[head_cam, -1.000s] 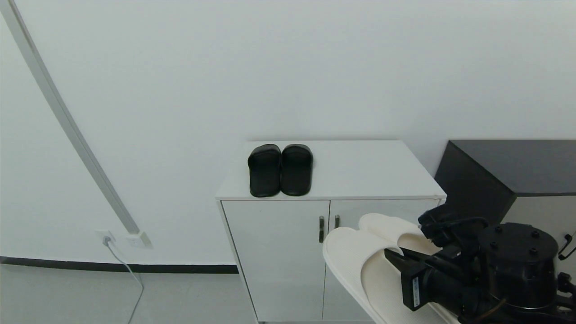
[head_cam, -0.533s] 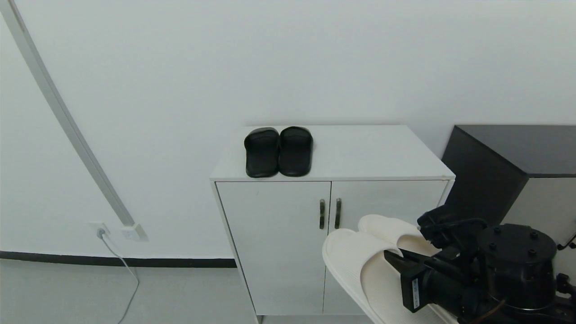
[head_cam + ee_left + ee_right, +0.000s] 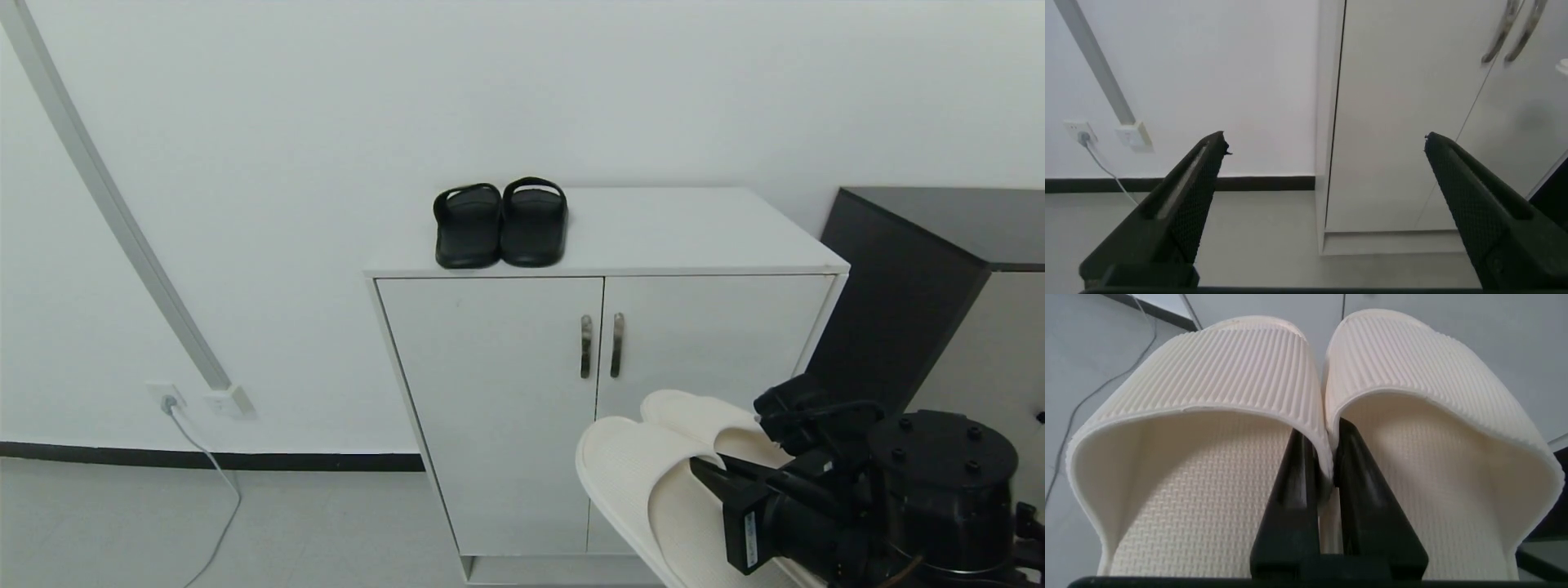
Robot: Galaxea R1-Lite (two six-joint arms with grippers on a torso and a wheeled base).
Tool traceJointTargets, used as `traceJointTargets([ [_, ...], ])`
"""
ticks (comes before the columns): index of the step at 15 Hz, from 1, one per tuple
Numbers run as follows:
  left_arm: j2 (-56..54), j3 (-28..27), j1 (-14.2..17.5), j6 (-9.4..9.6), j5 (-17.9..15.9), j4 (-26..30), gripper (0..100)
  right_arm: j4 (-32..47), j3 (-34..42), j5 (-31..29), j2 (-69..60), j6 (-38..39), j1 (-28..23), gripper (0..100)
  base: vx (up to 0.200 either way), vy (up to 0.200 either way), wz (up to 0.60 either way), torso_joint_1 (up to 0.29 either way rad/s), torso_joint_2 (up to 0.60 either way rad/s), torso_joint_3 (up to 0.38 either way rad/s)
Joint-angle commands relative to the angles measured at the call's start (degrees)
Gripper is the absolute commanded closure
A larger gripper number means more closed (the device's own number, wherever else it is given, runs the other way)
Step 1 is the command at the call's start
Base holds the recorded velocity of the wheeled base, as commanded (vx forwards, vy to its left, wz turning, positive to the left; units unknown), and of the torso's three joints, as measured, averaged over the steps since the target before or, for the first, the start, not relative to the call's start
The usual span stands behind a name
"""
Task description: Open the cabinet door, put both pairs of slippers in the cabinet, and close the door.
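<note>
Within right tool [image 3: 1325, 453]: ribbed cream slippers [image 3: 1237, 371]; rounded toes.

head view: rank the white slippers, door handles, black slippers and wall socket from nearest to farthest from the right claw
1. white slippers: pinched in the right claw itself.
2. door handles: above and to its left, on the front of the cabinet.
3. black slippers: higher still, on the left part of the cabinet top.
4. wall socket: far to the left, low down.
</note>
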Motion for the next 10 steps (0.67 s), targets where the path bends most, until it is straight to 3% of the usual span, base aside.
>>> traceJointTargets([
  [1,0.09,0.0,0.01,0.13,0.02,0.0,0,-0.05,0.17,-0.06,-0.23,0.02,0.19,100,0.0,0.0,0.0,-0.178,0.49,0.3],
  [10,0.18,-0.09,0.01,2.15,-1.03,-0.53,0,-0.05,1.05,-0.41,-0.58,0.02,0.98,100,0.0,0.0,0.0,-0.144,0.47,0.329],
])
